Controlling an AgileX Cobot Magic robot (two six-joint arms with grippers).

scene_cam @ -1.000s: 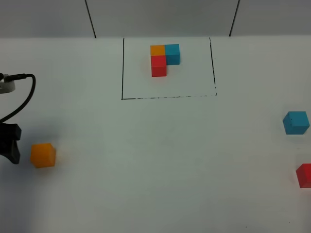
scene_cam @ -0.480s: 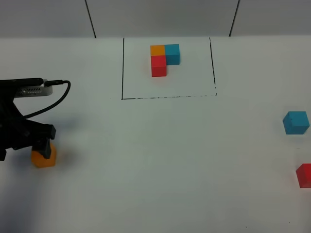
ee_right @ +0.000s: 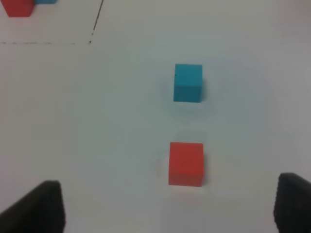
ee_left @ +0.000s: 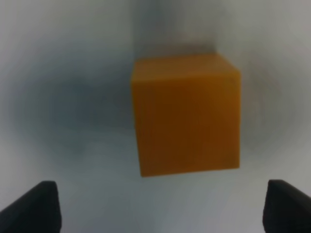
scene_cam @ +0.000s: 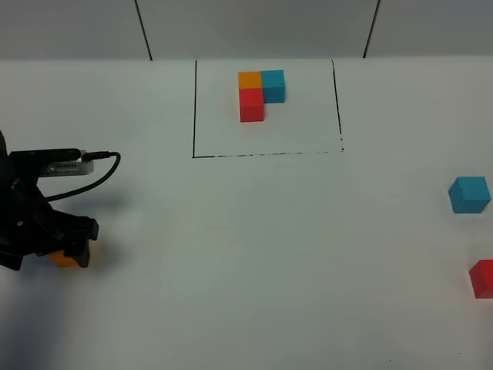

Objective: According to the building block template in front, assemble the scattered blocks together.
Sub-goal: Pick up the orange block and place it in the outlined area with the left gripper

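At the left edge of the table (scene_cam: 254, 254), the left gripper (ee_left: 158, 208) hangs over the orange cube (ee_left: 187, 116). Its jaws are spread wide and hold nothing. In the wrist view the cube sits ahead of the tips, not yet between them.

Step, as I read it: grasp the orange cube.
- Centre it between the fingers first.
- The cube looks slightly turned, so square the jaws to two opposite flat faces.
- Get low enough that the pads land on the side faces, not the top edge.
- Close slowly. A light cube on a smooth top will likely skid or twist if one pad touches first.

The right gripper (ee_right: 165, 206) is open and empty. The red cube (ee_right: 186, 163) is nearer to it, and the cyan cube (ee_right: 188, 82) lies beyond. Both are at the right edge, well apart from the orange one.

Count:
- Loose cubes: 3 (1 orange, 1 red, 1 cyan).
- Template (scene_cam: 260, 92): 1, made of 3 joined cubes. It sits far-centre inside the drawn black frame (scene_cam: 266, 154).
- Grippers: 2.
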